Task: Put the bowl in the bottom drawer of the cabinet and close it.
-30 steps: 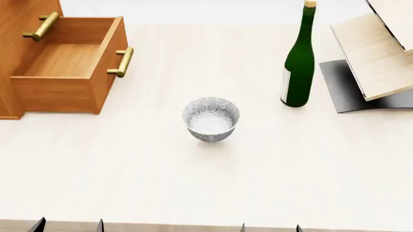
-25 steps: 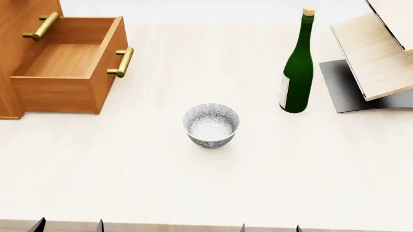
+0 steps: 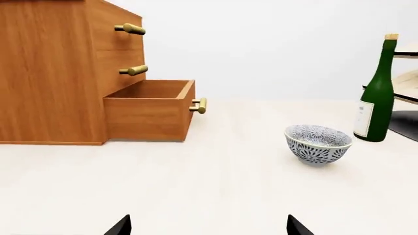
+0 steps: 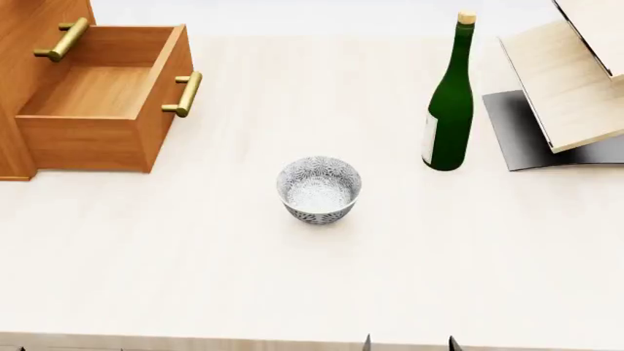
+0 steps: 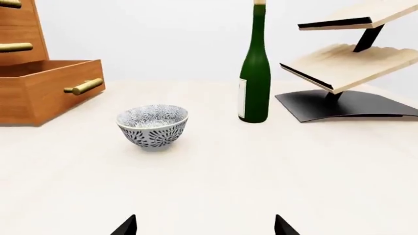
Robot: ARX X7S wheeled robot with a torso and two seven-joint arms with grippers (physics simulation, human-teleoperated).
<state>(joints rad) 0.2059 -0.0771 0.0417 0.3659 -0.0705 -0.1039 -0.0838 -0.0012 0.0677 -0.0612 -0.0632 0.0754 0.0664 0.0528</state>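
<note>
Head view first: the bowl (image 4: 319, 189) is seen upright in the middle of the pale table (image 4: 292, 292), well apart from both arms, and nothing has been grasped yet. The bottom drawer (image 4: 98, 102) is found pulled open at the foot of the cabinet (image 4: 29, 44), its box bare and its brass handle (image 4: 185, 93) facing the open table. A green bottle (image 4: 451, 102) is stood off to the bowl's far right, near the wooden rack (image 4: 571, 88). Only dark fingertip points are shown at the near edge in each wrist view: the left gripper (image 3: 207, 226) and the right gripper (image 5: 205, 225) are both spread wide, with nothing held between them. The reach for the bowl is judged to be the step in hand. It would be done best with one finger inside the rim and one outside, the pinch kept gentle. The right arm looks better placed, being nearer the bowl, and the bottle is best avoided.
</note>
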